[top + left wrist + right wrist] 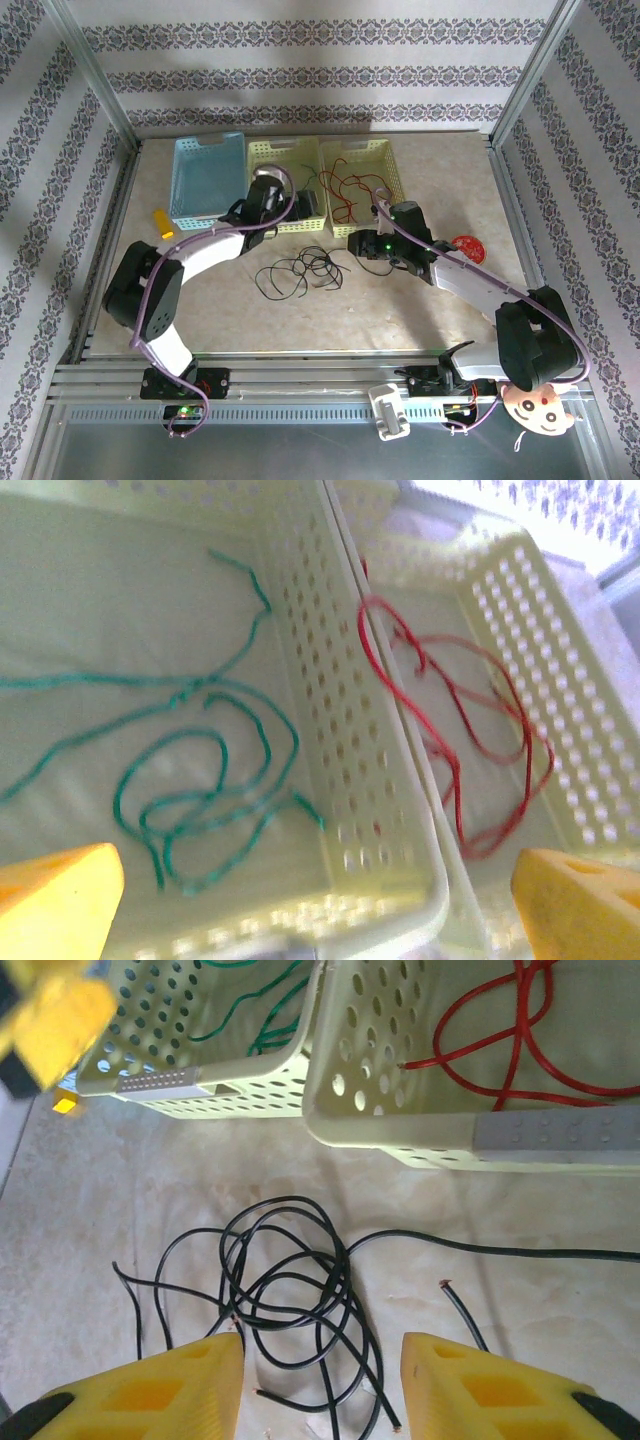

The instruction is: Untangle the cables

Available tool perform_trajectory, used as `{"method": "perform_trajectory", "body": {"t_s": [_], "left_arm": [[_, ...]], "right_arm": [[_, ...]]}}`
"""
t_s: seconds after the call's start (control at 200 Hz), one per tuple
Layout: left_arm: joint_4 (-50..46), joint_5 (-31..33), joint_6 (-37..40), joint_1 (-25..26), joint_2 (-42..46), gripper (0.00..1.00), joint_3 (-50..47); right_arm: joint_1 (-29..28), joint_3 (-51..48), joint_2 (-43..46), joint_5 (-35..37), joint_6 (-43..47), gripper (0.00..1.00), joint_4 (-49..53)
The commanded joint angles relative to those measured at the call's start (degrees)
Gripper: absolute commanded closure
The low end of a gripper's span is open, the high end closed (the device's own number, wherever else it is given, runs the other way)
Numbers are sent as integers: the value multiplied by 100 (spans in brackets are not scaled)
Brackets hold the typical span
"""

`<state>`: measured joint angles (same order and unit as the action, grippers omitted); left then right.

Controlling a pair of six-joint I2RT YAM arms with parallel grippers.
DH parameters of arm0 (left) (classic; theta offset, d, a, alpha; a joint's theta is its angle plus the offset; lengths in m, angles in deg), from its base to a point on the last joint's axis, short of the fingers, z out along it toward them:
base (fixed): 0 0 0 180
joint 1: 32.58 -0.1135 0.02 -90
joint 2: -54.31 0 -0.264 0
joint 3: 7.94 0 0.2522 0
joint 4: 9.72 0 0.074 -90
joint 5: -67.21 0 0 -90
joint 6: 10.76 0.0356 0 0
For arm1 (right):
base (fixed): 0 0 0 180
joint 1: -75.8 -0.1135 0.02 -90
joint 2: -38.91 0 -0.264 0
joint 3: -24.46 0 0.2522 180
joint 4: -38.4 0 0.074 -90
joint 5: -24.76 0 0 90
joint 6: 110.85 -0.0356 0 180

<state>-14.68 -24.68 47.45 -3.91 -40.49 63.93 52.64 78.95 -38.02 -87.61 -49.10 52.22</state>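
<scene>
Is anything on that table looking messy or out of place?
Yes: the black cables lie looped together on the table, outside the yellow baskets, while the green cables and the red cables each sit in one.

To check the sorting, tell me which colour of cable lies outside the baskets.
The black cables: tangled on the table, while the green cables lie in the middle basket and the red cables in the right basket.

Looking down into two pale perforated baskets shoved wall to wall. Got a green cable (190,692) sprawled in loose loops in the left basket (330,700) and a red cable (452,770) looped in the right basket (560,680). Also seeing the left gripper (320,905) with jaws spread wide, yellow fingertips (55,895) poking in at both bottom corners.
</scene>
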Motion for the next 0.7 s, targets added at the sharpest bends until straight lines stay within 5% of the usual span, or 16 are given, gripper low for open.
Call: {"method": "perform_trajectory", "body": {"t_s": [0.0, 0.31, 0.695], "left_arm": [[-585, 136, 289, 307, 624, 3, -533], [-2218, -307, 710, 370, 2099, 1, -1814], [-2740, -1, 1212, 360, 1182, 1, -1521]], "right_arm": [[87, 55, -44, 154, 121, 54, 65], [188, 224, -373, 122, 144, 54, 162], [184, 322, -477, 58, 134, 54, 205]]}}
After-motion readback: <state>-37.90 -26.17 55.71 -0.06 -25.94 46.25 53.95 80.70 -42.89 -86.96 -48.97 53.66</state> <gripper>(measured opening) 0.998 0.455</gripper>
